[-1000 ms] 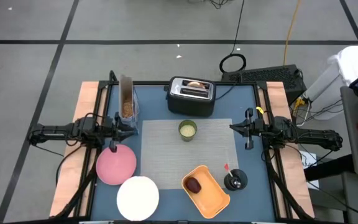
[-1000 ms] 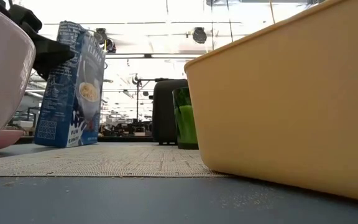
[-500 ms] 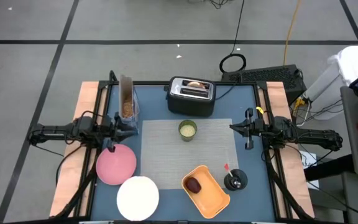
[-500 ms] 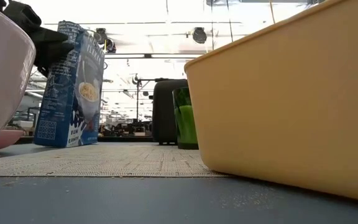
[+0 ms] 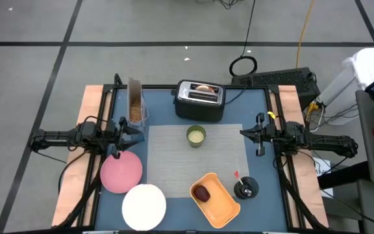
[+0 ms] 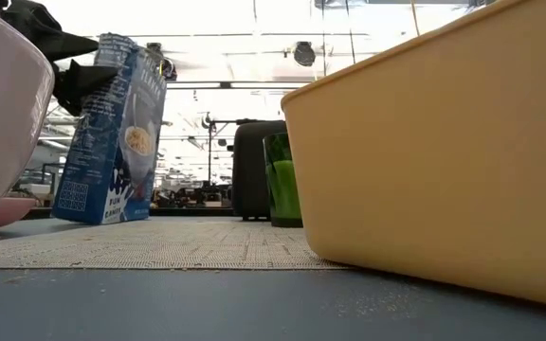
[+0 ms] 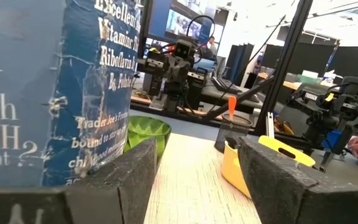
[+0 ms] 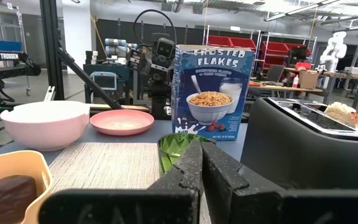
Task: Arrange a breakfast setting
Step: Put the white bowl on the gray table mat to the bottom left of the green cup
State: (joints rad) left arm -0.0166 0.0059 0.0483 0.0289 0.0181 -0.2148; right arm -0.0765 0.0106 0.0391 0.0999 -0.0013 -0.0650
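**Left gripper parted beside the cereal box; setting spread over the table**

High view: The left gripper (image 5: 127,128) sits at the mat's (image 5: 197,159) left edge, jaws apart, just beside the cereal box (image 5: 135,102). The right gripper (image 5: 249,134) waits at the mat's right edge, jaws together. The cup (image 5: 196,135) stands on the mat near its far edge. The plate (image 5: 121,171) lies off the mat's left side, the bowl (image 5: 144,205) just in front of it. The bread (image 5: 204,88) sits in the toaster (image 5: 200,99) behind the mat. The tray (image 5: 215,198) overlaps the mat's near edge.

Low view: The box tilts, the left fingers (image 6: 83,78) against its near edge.

Left wrist view: Fingers (image 7: 120,180) spread; the box fills the space beside one.

Right wrist view: Fingers (image 8: 191,177) pressed shut, pointing toward cup (image 8: 178,149), bowl (image 8: 45,123) and plate (image 8: 122,122).
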